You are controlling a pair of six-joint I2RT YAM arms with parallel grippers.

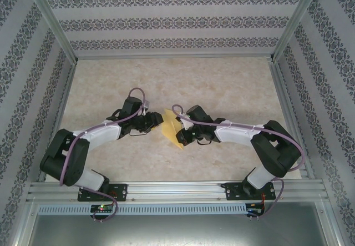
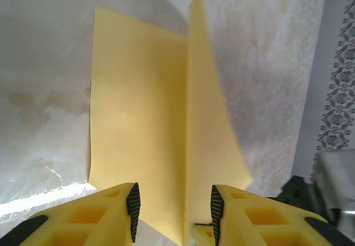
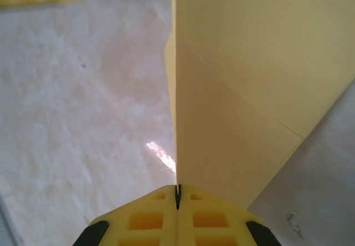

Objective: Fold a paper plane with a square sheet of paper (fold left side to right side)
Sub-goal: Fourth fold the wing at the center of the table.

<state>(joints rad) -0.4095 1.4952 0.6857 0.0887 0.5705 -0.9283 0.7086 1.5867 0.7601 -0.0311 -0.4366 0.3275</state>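
Right gripper [image 3: 178, 193]: jaws pressed together on the near edge of the yellow-orange sheet of paper [image 3: 244, 90], and that flap stands upright out of the grip. Left gripper [image 2: 175, 204]: jaws apart, short of the sheet's raised crease, with no grip I can make out. From above, I see the sheet lies mid-way across the table [image 1: 222, 85], between both grippers.

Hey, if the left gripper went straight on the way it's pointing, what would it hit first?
The square sheet of paper. The left gripper points along it with jaws open, and the sheet's raised fold stands ahead of them, so it would likely meet that first; the depth is unclear.
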